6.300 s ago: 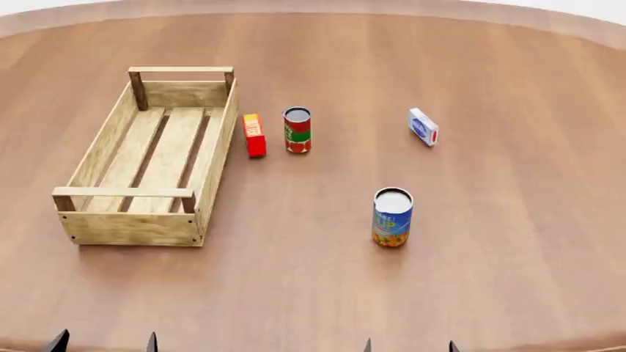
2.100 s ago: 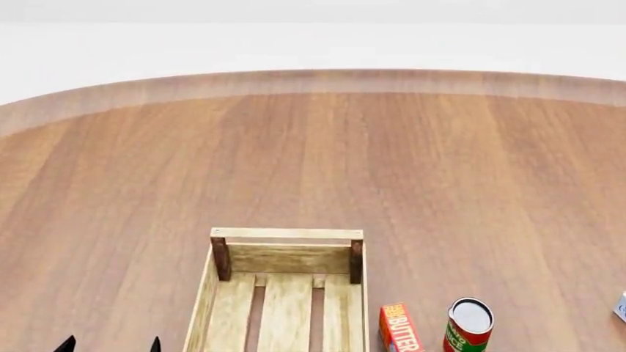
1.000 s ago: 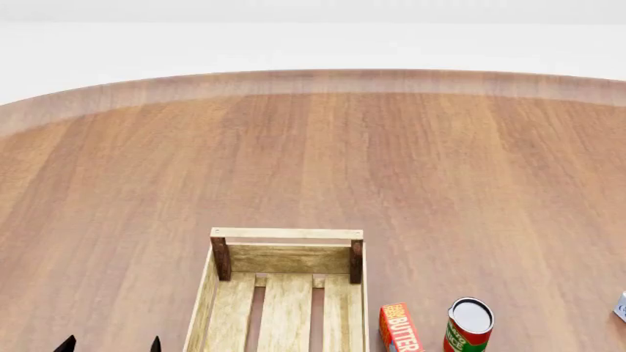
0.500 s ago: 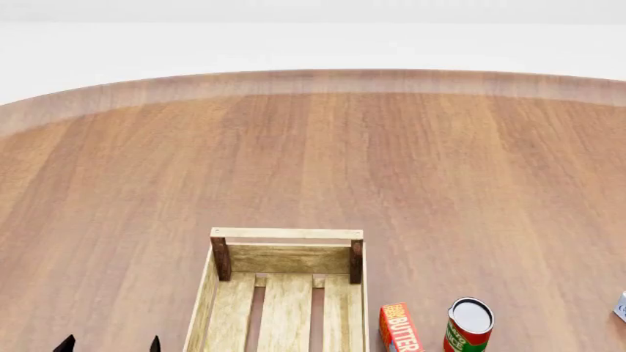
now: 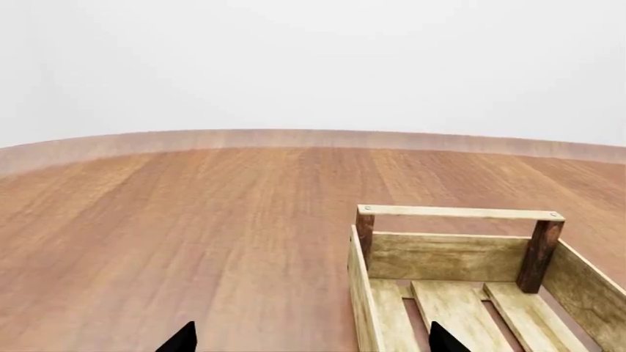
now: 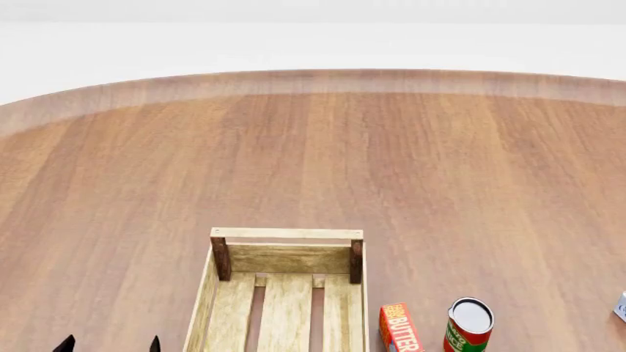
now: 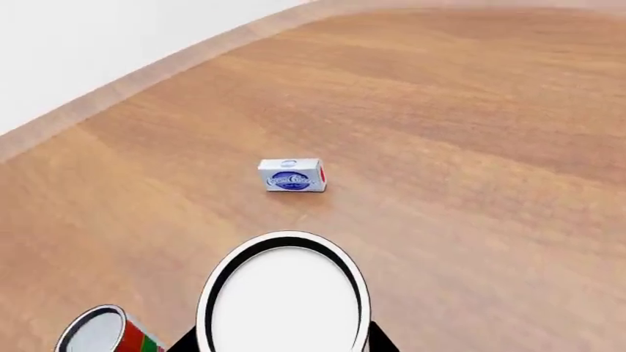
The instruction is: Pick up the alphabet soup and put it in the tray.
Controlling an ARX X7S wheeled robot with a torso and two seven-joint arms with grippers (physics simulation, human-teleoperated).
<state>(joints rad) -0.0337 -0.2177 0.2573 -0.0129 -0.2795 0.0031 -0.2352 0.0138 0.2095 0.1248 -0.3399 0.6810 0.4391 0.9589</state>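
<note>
The alphabet soup (image 7: 284,301) shows only in the right wrist view, as a pale round top with a dark rim; its label is hidden. My right gripper (image 7: 284,343) has one black fingertip against each side of the can and looks shut on it. The tray (image 6: 286,235), a light-wood slatted crate, lies at the lower middle of the head view, cut off by the bottom edge. It also shows in the left wrist view (image 5: 458,213). My left gripper (image 5: 311,342) is open and empty, just left of the tray's near wall, and its tips (image 6: 110,346) show in the head view.
A red butter box (image 6: 399,330) and a red-and-green can (image 6: 468,326) stand right of the tray. That can (image 7: 98,334) also shows beside the soup. A small white-and-blue box (image 7: 292,176) lies beyond the soup. The round wooden table's far edge (image 6: 313,77) curves across the back.
Since 6.3 s ago the head view has swung up and away, and the soup can has left it. Over the last two seconds nothing in the head view has moved.
</note>
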